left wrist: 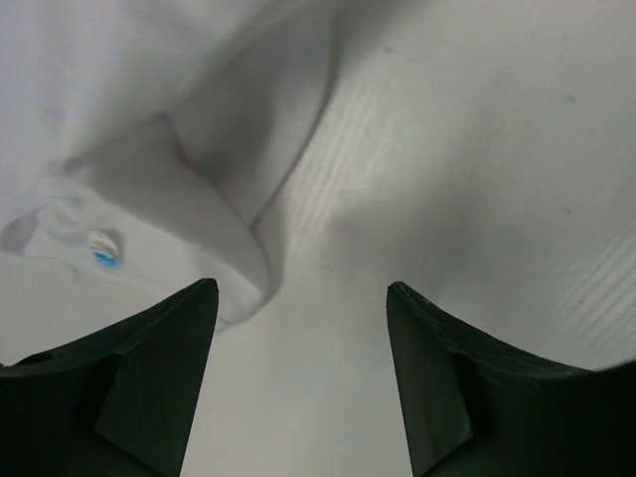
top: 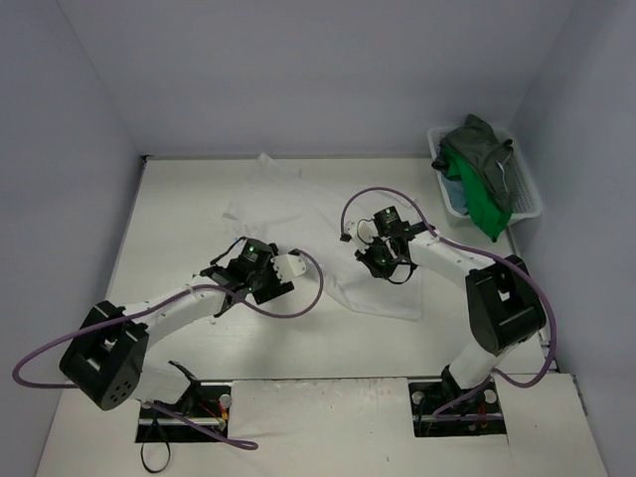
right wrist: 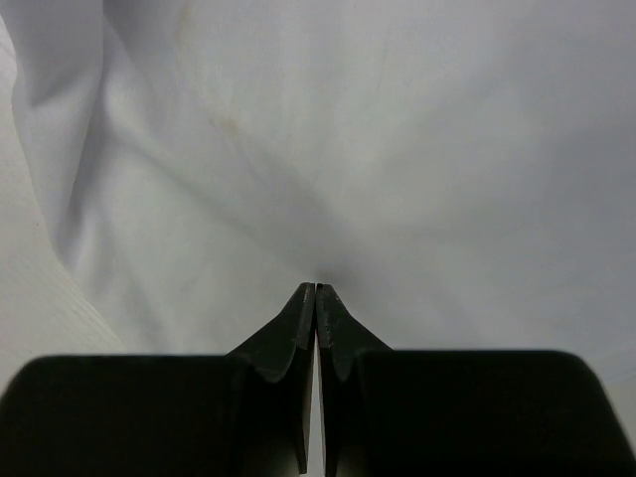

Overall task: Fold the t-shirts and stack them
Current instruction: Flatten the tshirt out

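A white t-shirt (top: 308, 224) lies partly spread on the white table. My left gripper (top: 282, 275) is open and empty, low over bare table just past a folded edge of the shirt (left wrist: 199, 149); its fingertips (left wrist: 199, 298) stand wide apart around nothing (left wrist: 301, 298). My right gripper (top: 373, 260) is shut, its tips (right wrist: 316, 288) pinching the white cloth (right wrist: 397, 149), with creases running into them. A dark grey-green shirt (top: 487, 147), a bright green shirt (top: 479, 199) and a teal-blue shirt (top: 454, 189) are piled in the basket.
A white mesh basket (top: 531, 194) stands at the far right by the wall. Walls close the table at the back and on both sides. A small label with a blue mark (left wrist: 102, 255) shows on the shirt near my left finger.
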{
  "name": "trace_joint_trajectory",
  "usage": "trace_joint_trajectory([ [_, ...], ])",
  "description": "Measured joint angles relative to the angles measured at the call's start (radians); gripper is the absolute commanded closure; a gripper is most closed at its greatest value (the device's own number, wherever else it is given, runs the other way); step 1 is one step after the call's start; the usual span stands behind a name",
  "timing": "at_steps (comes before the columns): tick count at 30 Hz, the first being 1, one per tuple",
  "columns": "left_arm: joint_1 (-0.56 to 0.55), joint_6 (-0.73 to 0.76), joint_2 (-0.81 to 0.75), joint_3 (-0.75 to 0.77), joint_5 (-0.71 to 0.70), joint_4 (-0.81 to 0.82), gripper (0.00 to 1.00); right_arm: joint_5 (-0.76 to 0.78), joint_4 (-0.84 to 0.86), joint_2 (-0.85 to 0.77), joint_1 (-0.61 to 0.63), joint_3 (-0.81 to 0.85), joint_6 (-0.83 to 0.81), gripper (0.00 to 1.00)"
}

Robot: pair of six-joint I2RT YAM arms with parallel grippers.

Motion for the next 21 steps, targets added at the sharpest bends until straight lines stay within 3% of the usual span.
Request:
trace_joint_trajectory([
  [6,-0.108,0.093,0.056,-0.166,-0.076,0.216,0.37,0.000,0.000,0.005,0.005,0.000,0.004,1.00],
  [13,-0.128,0.145,0.168,-0.166,-0.132,0.467,0.37,0.000,0.000,0.018,0.006,0.000,0.007,1.00],
  [21,-0.128,0.167,0.248,-0.131,-0.150,0.561,0.37,0.000,0.000,0.019,0.006,0.000,0.007,1.00],
])
